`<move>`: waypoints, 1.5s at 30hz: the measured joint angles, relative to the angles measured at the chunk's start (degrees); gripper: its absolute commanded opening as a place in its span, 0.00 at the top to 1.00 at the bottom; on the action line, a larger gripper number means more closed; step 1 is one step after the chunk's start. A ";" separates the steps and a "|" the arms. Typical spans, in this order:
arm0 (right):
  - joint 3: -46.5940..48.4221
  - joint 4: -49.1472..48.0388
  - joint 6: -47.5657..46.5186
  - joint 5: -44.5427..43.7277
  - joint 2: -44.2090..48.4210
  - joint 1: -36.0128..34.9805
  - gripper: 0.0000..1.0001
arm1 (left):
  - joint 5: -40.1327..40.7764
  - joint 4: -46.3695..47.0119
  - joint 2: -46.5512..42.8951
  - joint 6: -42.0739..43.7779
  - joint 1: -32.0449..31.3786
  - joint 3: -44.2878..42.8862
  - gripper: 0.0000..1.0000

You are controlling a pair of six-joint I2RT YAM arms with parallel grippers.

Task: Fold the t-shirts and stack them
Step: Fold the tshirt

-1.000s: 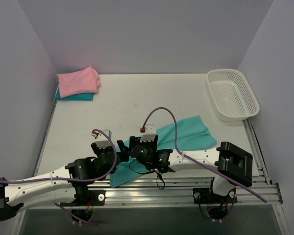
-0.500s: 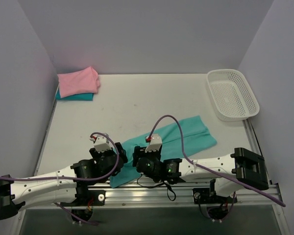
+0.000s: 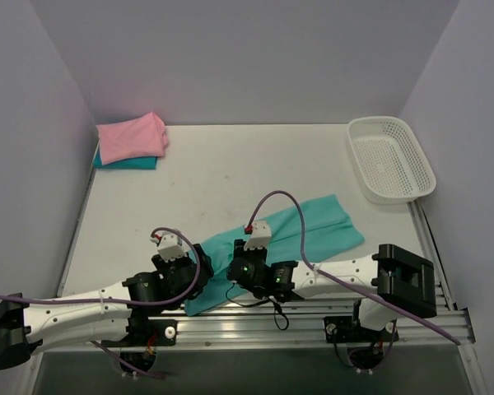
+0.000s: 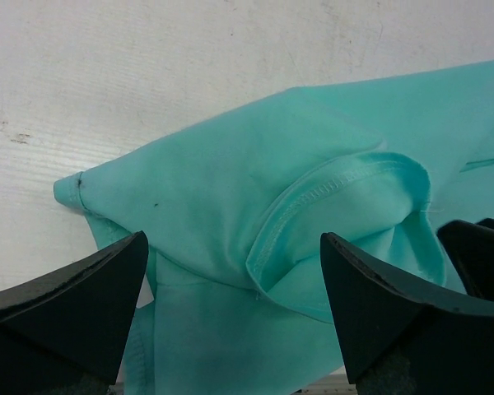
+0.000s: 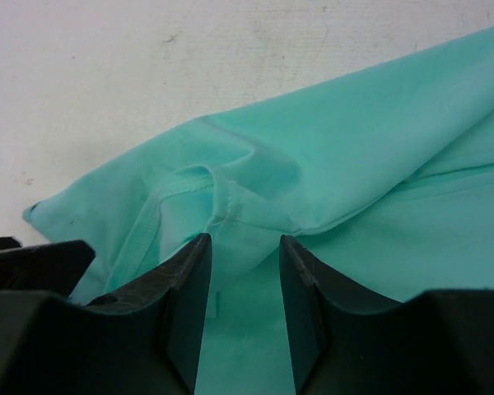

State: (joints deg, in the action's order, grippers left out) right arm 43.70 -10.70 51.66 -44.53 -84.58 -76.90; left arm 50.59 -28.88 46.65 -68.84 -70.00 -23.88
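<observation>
Right gripper [image 5: 244, 247] straddles a hem fold of the green shirt [image 5: 354, 132], jaws narrow; I can't tell if it pinches. Left gripper [image 4: 232, 255] gapes wide over the neighbouring corner, I reckon for a two-point lift.

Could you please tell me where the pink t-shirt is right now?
In the top view, the pink t-shirt lies folded in the table's far left corner, atop the darker teal-blue t-shirt.

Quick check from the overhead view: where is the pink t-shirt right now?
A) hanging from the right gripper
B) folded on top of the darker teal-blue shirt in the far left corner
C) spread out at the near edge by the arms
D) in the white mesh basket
B: the pink t-shirt lies folded on the darker teal-blue t-shirt, whose edge shows beneath it, in the far left corner; the shirt at the near edge is the teal-green t-shirt.
</observation>
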 measured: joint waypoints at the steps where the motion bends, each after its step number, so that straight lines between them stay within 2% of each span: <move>1: 0.22 -0.33 -0.37 0.20 -1.29 0.72 0.65 | 0.00 -0.02 -0.31 0.02 0.00 0.00 0.06; 6: 2.84 -1.27 -2.05 0.68 -8.04 2.97 0.66 | 0.02 -0.04 -2.58 0.26 0.00 -0.07 0.06; 7: 3.32 -1.55 -2.25 0.87 -9.01 3.02 0.71 | 0.02 -0.07 -2.99 0.28 0.00 -0.04 0.06; 15: 4.09 -2.34 -2.54 1.95 -11.06 2.99 0.91 | 0.07 -0.24 -5.14 0.44 0.00 -0.04 0.06; 16: 4.09 -2.32 -2.47 1.97 -11.06 2.97 1.00 | 0.07 -0.24 -5.27 0.48 0.00 -0.04 0.06; 23: 3.82 -0.72 -1.36 1.92 -7.98 2.29 1.00 | 0.11 -0.52 -5.92 0.70 0.00 -0.04 0.06; 34: -0.33 6.36 6.45 -0.48 -0.94 -3.41 1.00 | 0.46 -2.29 -8.44 1.53 0.00 -0.07 0.06; 39: -3.98 7.41 9.88 -0.48 -2.75 -3.39 1.00 | 0.42 -3.26 -10.43 1.70 0.00 -0.07 0.06; 45: -3.74 7.23 12.92 -2.29 -10.62 -3.41 1.00 | 0.42 -5.22 -12.41 2.03 0.00 -0.44 0.06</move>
State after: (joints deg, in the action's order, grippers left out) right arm 39.97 -3.46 64.58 -46.83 -95.20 -80.31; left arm 51.00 -34.11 34.24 -66.81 -70.00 -24.32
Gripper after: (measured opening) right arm 0.005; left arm 0.944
